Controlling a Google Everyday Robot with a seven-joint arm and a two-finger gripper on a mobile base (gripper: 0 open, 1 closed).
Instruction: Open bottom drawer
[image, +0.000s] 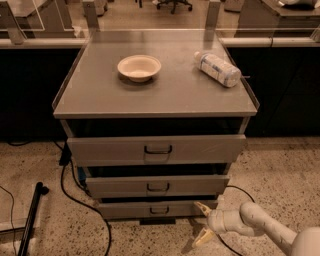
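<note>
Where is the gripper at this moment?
In the camera view, the gripper is low and right of centre, its fingers open, close to the right end of the bottom drawer.

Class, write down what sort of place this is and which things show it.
Probably an office or lab workroom: a swivel chair's base and desks stand behind, and cables trail over the speckled floor beside a grey metal cabinet. The robot's claw hangs open, low at right by the bottom drawer.
</note>
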